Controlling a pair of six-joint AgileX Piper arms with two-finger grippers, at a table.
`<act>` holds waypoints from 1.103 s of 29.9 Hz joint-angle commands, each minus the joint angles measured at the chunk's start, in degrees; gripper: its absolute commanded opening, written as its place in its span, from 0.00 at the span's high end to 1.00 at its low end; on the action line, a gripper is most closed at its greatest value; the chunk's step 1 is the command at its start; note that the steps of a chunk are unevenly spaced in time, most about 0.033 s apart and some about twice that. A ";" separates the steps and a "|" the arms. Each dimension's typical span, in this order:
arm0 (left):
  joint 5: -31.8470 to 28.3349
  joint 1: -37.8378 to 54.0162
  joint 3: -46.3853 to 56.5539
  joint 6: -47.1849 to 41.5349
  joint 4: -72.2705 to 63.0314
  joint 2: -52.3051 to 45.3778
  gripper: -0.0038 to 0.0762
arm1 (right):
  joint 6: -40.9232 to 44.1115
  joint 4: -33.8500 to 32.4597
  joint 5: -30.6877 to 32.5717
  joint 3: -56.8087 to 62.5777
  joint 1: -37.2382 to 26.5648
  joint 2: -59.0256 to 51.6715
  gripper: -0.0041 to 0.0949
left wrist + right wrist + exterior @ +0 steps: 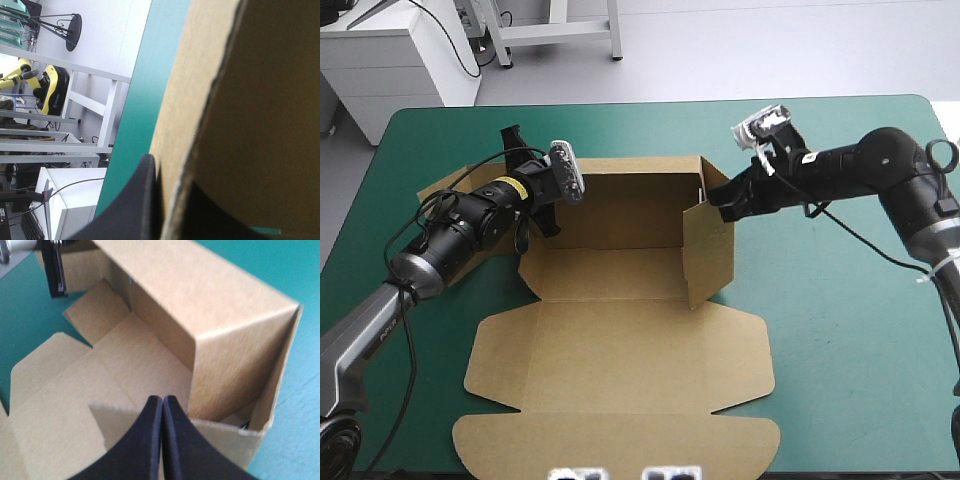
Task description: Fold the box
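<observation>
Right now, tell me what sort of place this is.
Most likely a robotics lab or test bench: a work table under a teal-green cover, and two robot arms whose left tool and right tool are at the walls of a half-folded brown box.

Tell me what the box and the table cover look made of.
The box: brown cardboard, matte, likely corrugated; creased fold lines and rough cut edges show. The table cover: teal-green, smooth with a faint sheen, perhaps vinyl or rubber; the look leaves it open.
</observation>
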 commanded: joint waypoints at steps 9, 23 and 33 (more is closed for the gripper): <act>0.88 -0.13 -1.60 -4.39 -2.24 -1.92 0.96 | 25.98 -26.28 -16.43 -15.53 -0.15 -2.15 0.97; 1.91 -0.13 -1.60 -4.75 -2.24 -1.92 0.96 | 36.24 -29.21 -14.54 -15.68 -0.15 11.23 0.97; 3.31 -0.13 -1.60 -4.75 -1.95 -1.92 0.96 | 29.97 -20.24 -4.85 -15.68 -0.15 14.89 0.97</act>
